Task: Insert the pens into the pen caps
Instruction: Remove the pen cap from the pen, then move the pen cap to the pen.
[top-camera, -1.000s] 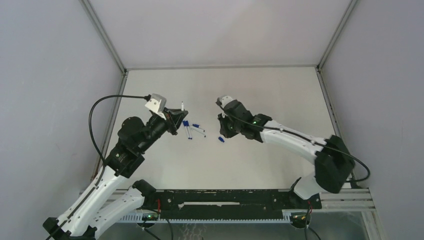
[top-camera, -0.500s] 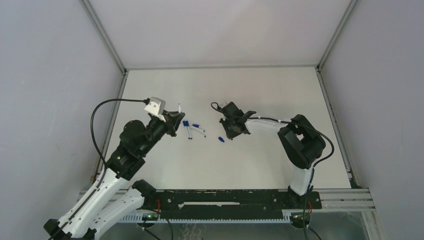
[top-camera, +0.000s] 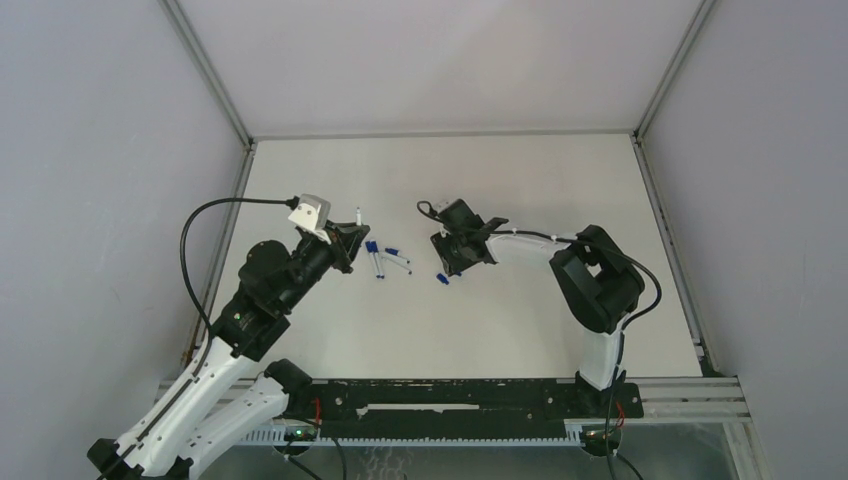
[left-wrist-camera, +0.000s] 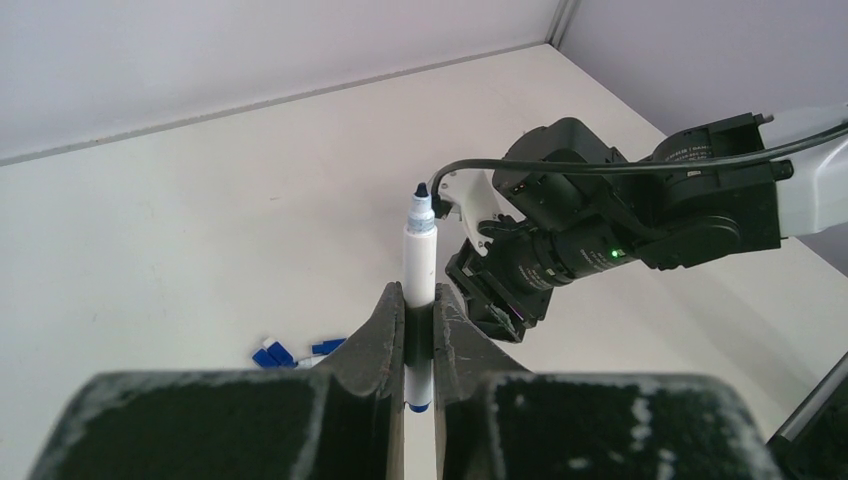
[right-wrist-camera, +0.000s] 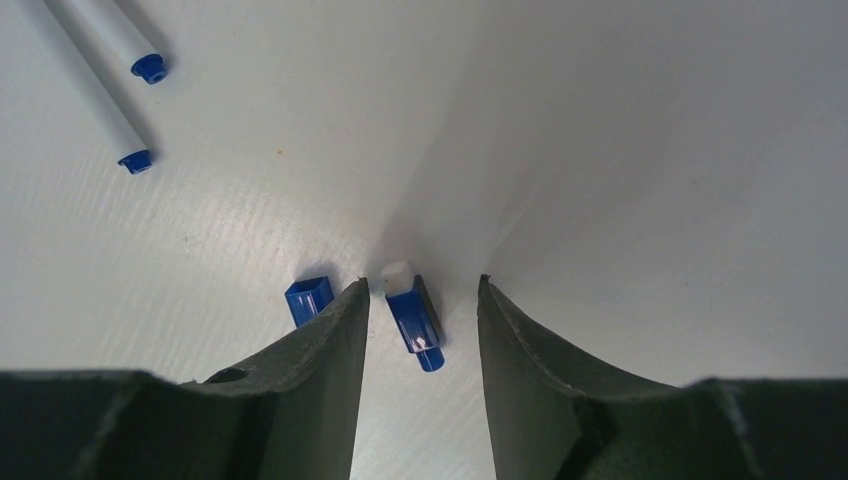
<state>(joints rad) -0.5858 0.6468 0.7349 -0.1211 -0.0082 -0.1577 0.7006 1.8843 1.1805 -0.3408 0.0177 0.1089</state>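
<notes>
Gripping upright pen (left-wrist-camera: 420, 250) at mid-barrel, left gripper (left-wrist-camera: 420, 330) is clenching, tip pointing up. Beyond, right gripper (right-wrist-camera: 422, 300) is hovering released, fingers (right-wrist-camera: 320, 380) straddling cap (right-wrist-camera: 413, 315) lying on table (right-wrist-camera: 600, 150). Second cap (right-wrist-camera: 308, 298) lying just outside one finger; two pens (right-wrist-camera: 100, 110) lying farther off.

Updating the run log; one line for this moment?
left gripper: shut on pen | right gripper: open, straddling cap

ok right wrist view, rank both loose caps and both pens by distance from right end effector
1. centre cap, between the end effector fingers
2. side cap, outside one finger
3. lower pen, upper left
4. upper pen, top corner
</notes>
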